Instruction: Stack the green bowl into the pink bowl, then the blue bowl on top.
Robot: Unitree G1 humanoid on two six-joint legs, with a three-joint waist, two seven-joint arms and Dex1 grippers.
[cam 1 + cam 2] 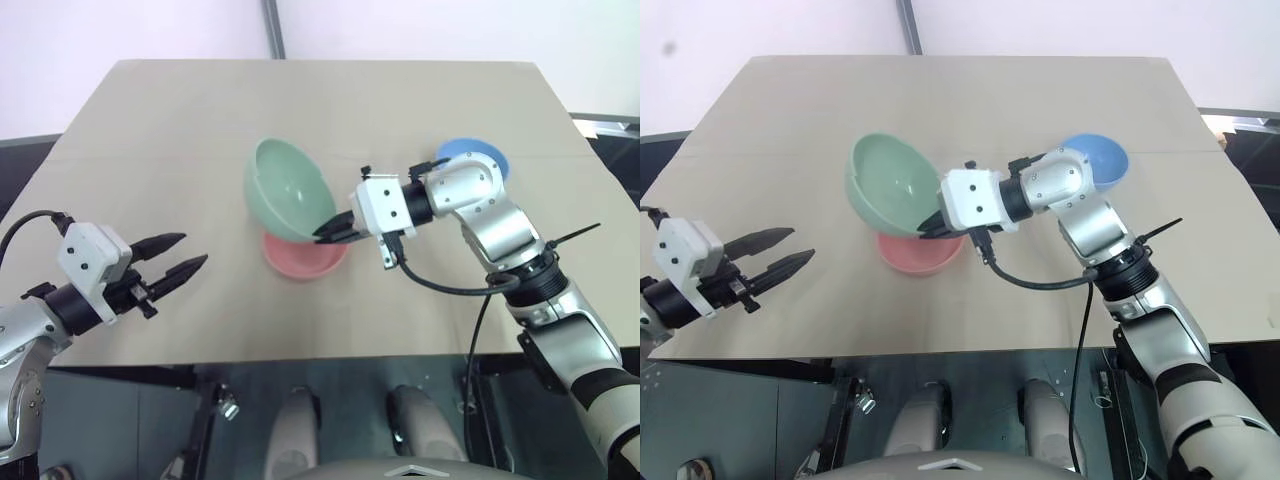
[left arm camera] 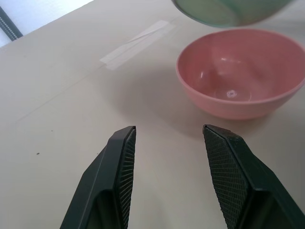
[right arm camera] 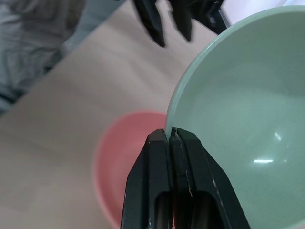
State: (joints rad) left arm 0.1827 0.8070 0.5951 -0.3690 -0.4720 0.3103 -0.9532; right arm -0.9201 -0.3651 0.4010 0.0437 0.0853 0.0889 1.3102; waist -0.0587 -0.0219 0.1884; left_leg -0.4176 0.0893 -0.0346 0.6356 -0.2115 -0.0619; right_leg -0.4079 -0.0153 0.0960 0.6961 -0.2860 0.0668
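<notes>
My right gripper [image 1: 330, 231] is shut on the rim of the green bowl [image 1: 285, 190], holding it tilted in the air just above the pink bowl [image 1: 303, 259]. In the right wrist view the black fingers [image 3: 169, 157] pinch the green bowl's [image 3: 238, 129] edge, with the pink bowl [image 3: 126, 157] below. The pink bowl [image 2: 238, 78] stands upright on the table ahead of my left gripper [image 2: 169, 138], which hovers open and empty to its left [image 1: 180, 255]. The blue bowl [image 1: 475, 156] sits on the table behind my right arm, partly hidden by it.
The tan tabletop [image 1: 180, 130] has free room at the back and left. A strip of tape [image 2: 136, 43] lies flat on it. The table's front edge [image 1: 300, 362] runs nearer to me than both grippers.
</notes>
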